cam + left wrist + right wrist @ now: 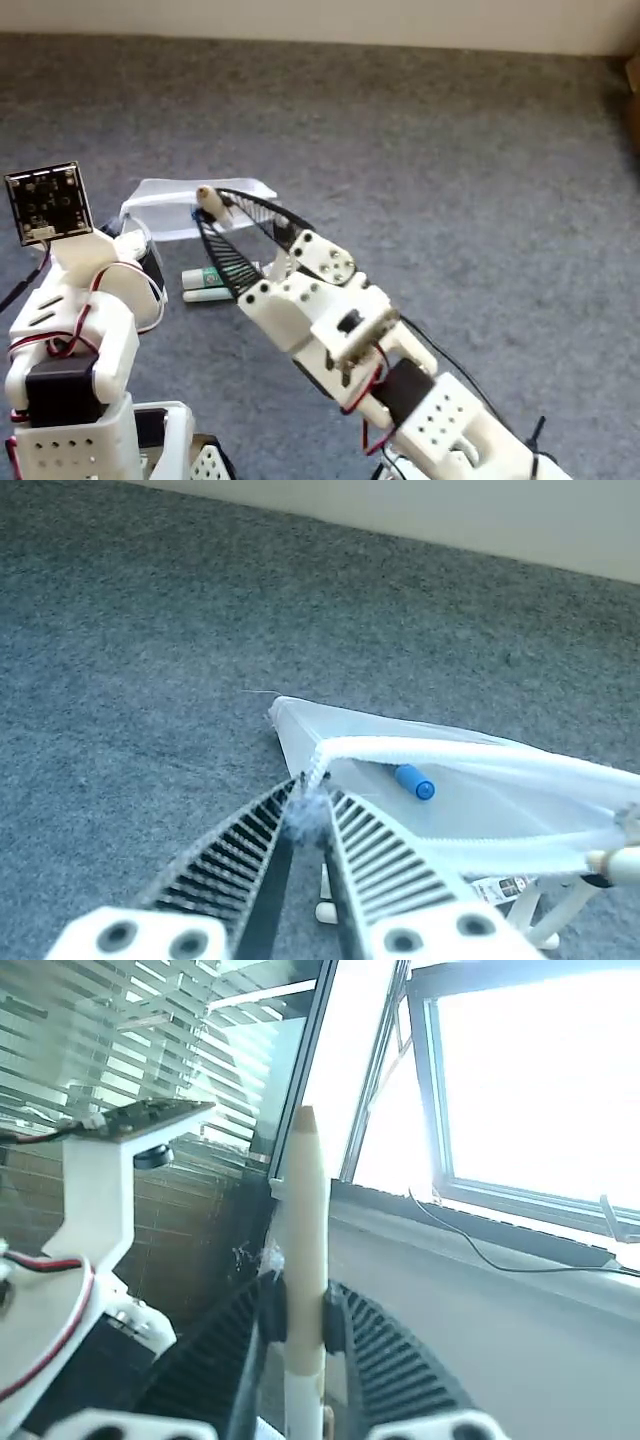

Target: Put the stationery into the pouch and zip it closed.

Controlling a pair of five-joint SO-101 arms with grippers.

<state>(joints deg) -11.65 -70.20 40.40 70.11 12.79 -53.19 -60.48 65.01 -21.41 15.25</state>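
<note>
Everything is seen over a grey, short-piled, carpet-like table cover (450, 150), which is spread evenly across the whole work area and is bounded at the far side by a pale band (320, 20). A translucent white plastic pouch (160, 205) is held up by its rim in the left gripper above this cover toward the left arm's side, with bare grey cover around its far corner. Just beside the pouch, on its near side, two short white tubes (200, 295) are laid directly on the cover, parallel and close together; the farther tube is wrapped with a green label.
</note>
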